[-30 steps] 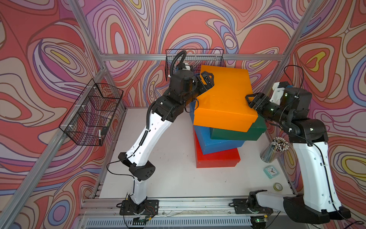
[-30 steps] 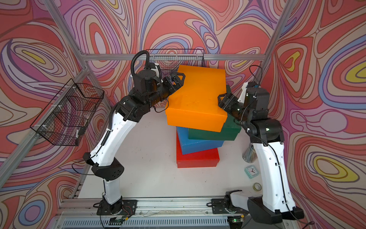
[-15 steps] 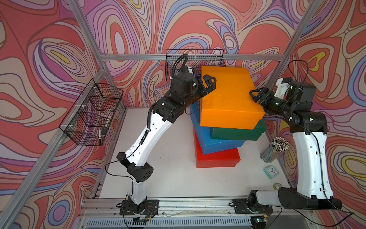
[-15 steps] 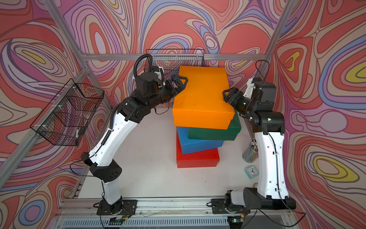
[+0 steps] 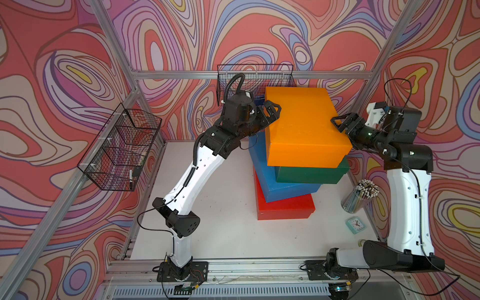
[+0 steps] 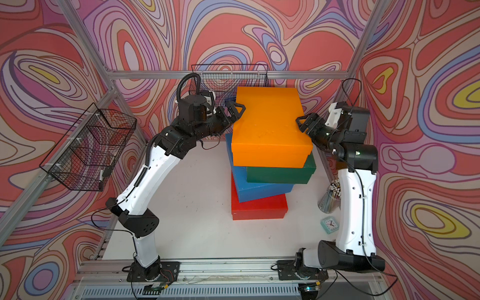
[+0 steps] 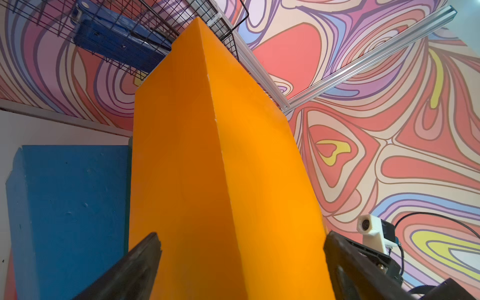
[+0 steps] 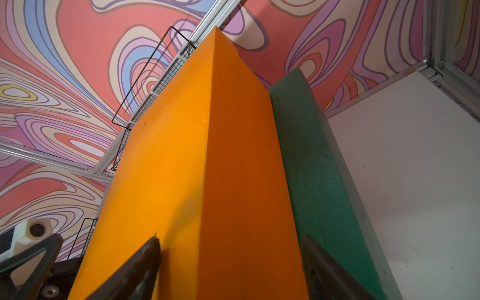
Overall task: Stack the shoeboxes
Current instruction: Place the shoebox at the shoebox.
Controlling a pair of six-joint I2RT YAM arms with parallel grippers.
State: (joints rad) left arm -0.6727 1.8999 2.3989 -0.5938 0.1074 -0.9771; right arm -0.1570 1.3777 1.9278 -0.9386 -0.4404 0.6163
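The orange box (image 5: 304, 124) is covering most of the stack; the red box (image 5: 285, 207) is showing only its near end, the blue box (image 5: 285, 189) its near left part, the green box (image 5: 309, 175) a near face and a right strip. The left tool's lower finger is hiding behind the box in both top views. A blue object (image 7: 117, 41) in the back basket (image 5: 254, 78) is proving hard to identify. A second ago the orange box was lying skewed; now it is sitting squared on the green box, topmost on the desk (image 5: 220, 220), its long axis running near to far. The left tool (image 5: 271, 114) is resting released, jaws spread wide astride the box's left edge; the right tool (image 5: 337, 124) is likewise released, astride the right edge.
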